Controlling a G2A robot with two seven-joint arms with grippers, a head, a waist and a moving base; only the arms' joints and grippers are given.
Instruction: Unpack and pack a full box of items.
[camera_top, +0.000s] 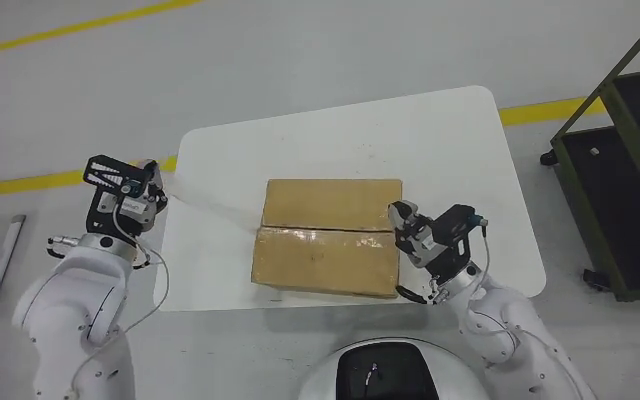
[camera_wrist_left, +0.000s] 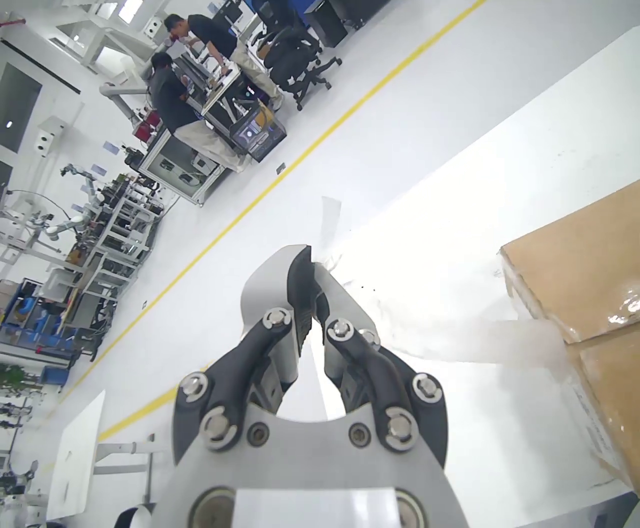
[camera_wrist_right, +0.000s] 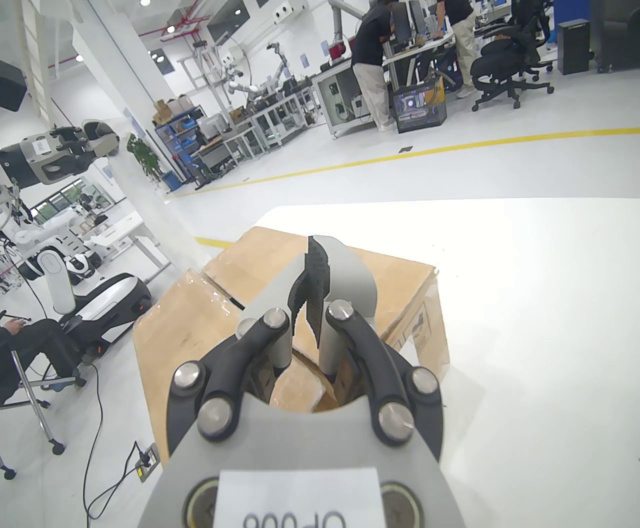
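A closed brown cardboard box (camera_top: 325, 240) lies in the middle of the white table (camera_top: 450, 140). A strip of clear tape (camera_top: 210, 208) runs from the box's centre seam off past the table's left edge. My left gripper (camera_top: 155, 183) is shut on the far end of this strip. In the left wrist view the tape (camera_wrist_left: 500, 342) stretches from the left gripper (camera_wrist_left: 311, 260) to the seam of the box (camera_wrist_left: 590, 270). My right gripper (camera_top: 403, 214) is shut, holds nothing and hovers over the box's right end; the right wrist view shows this gripper (camera_wrist_right: 316, 250) above the box (camera_wrist_right: 200, 310).
A dark green cart (camera_top: 610, 190) stands on the floor right of the table. Yellow lines (camera_top: 90, 22) cross the floor behind. The table (camera_wrist_right: 525, 300) is bare behind and to the right of the box.
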